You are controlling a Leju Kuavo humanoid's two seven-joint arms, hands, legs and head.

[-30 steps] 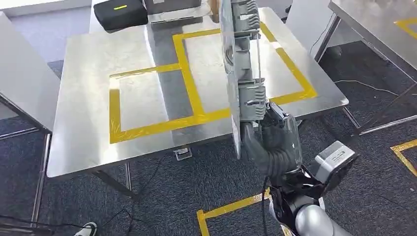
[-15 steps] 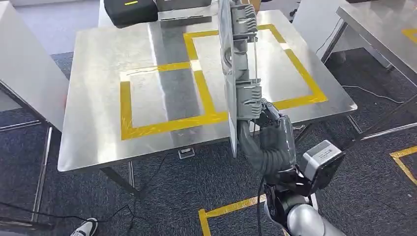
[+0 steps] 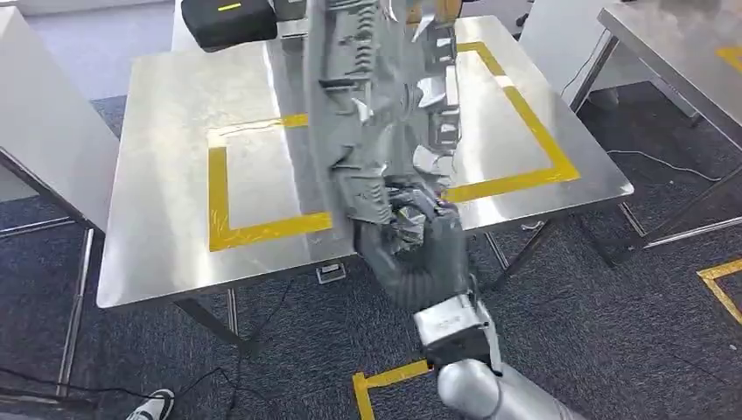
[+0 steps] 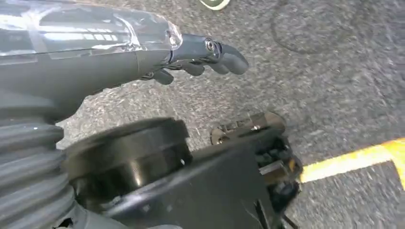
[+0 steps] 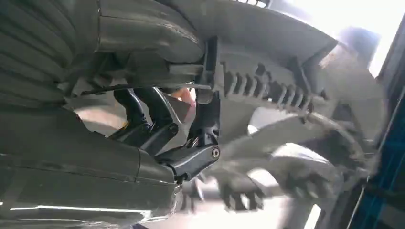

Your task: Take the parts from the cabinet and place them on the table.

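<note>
Grey ribbed plastic part (image 3: 376,114) gripped at its lower end by right hand (image 3: 411,223), raised over steel table (image 3: 166,140) near its front edge; left hand (image 4: 210,55) loosely curled, holding nothing; advisable: lower flat inside yellow tape outline (image 3: 219,192) before letting go.

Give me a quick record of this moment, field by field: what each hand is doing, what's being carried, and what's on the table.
right hand: grips the lower end of the grey part
grey part: large ribbed plastic panel, motion-blurred, held over the table's near edge
left hand: holds nothing, fingers curled, over the carpet
table: steel top with yellow tape rectangles
black case: at the table's far edge
task state: part not yet set down
</note>
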